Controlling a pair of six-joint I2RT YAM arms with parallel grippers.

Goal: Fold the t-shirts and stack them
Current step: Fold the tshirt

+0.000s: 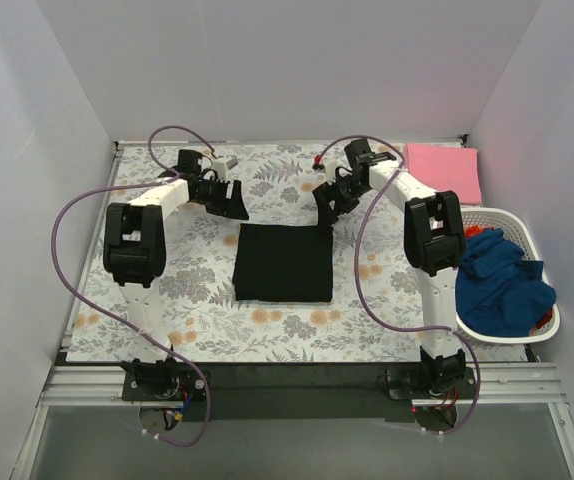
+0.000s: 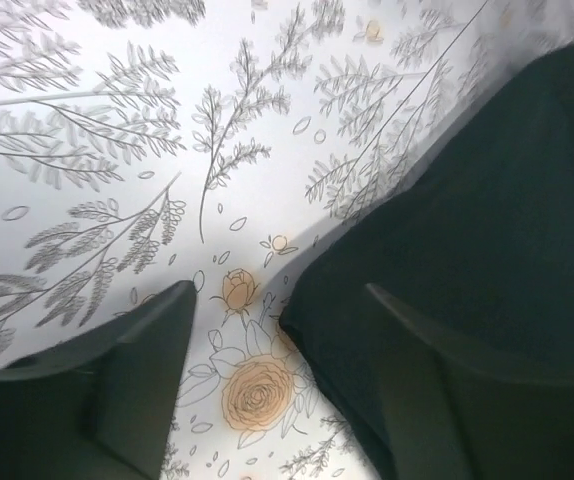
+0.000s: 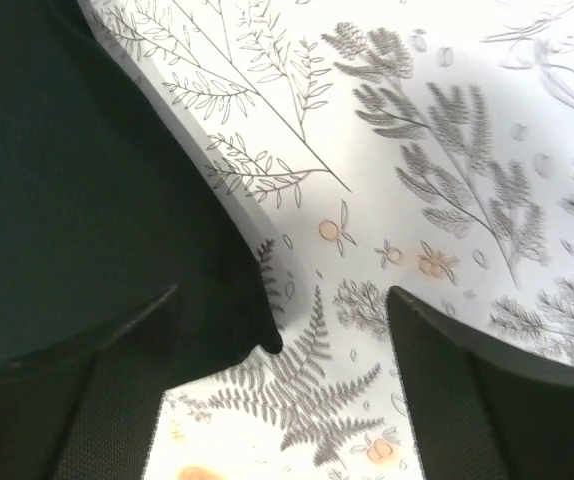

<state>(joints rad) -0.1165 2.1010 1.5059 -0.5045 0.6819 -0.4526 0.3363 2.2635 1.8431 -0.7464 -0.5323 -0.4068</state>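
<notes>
Top external view: left end effector (image 1: 235, 210) and right end effector (image 1: 325, 214) sit over the far edge of a folded black t-shirt (image 1: 282, 262), one per far corner. The shirt lies flat and squarish on the floral bench (image 1: 187, 290), just nearside of both.

Left wrist view: left end effector (image 2: 279, 295) is spread wide, nothing pinched. A corner of the black t-shirt (image 2: 467, 220) pokes into the gap, and the cloth runs under one finger (image 2: 447, 400). The other finger is over bare bench (image 2: 117, 130). Contact w/ the cloth: can't tell.

Right wrist view: right end effector (image 3: 282, 295) is also spread wide, holding nothing. The black t-shirt (image 3: 67, 150) fills the side under one finger (image 3: 87, 400), w/ its corner ending in the gap. The opposite finger is over bench print (image 3: 447, 180). Touching or not: can't tell.

Elsewhere: a folded pink t-shirt (image 1: 444, 170) lies beyond and right of the right end effector, well apart. A white basket (image 1: 515, 216) is to its right, nearer the arm bases, w/ blue clothes (image 1: 502, 285) and a bit of red inside.
</notes>
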